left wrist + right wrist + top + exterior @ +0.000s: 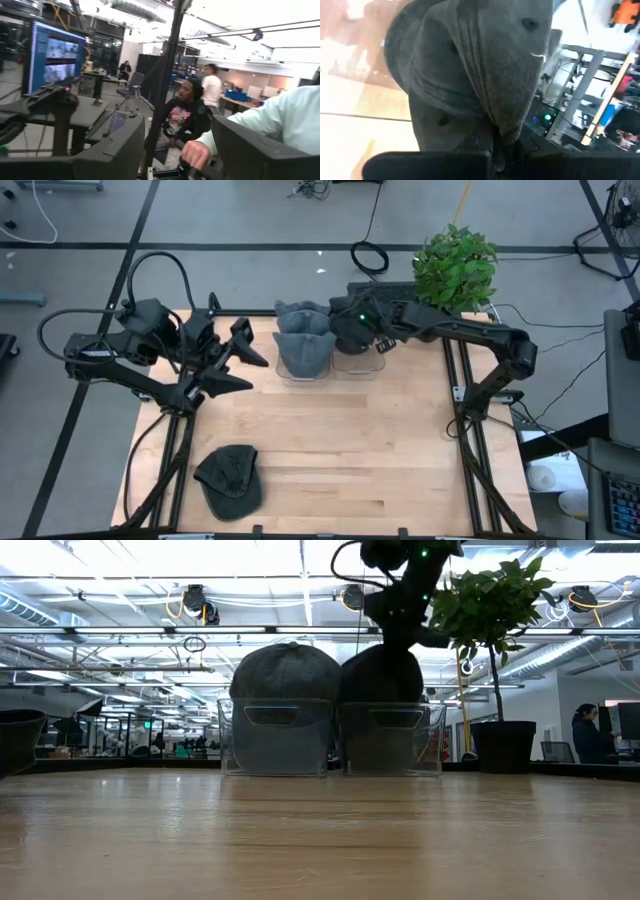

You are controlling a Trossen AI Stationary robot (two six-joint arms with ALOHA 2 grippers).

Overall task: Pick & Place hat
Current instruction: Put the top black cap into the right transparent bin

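The right gripper (352, 320) is closed on a fold of a dark grey fabric cap (470, 75), which is held over the right-hand clear plastic bin (392, 740) at the far edge of the light wooden table (350, 440); in the low view the dark cap (382, 675) is seen bulging above that bin's rim, with the arm reaching down onto it from above. Just beside this bin, on its left, a second clear plastic bin (278, 738) is placed, and a stack of lighter grey caps (303, 345) is seated in it. Behind the right-hand bin, off the table's far right corner, a leafy green potted plant (455, 265) is stood. Well apart from the bins, near the table's front left corner, another dark grey cap (230, 478) is laid flat on the wood. The left gripper (240, 365) is held with its fingers spread and empty, above the table's left side, to the left of the bins. Beyond the table, people are seen in the left wrist view.
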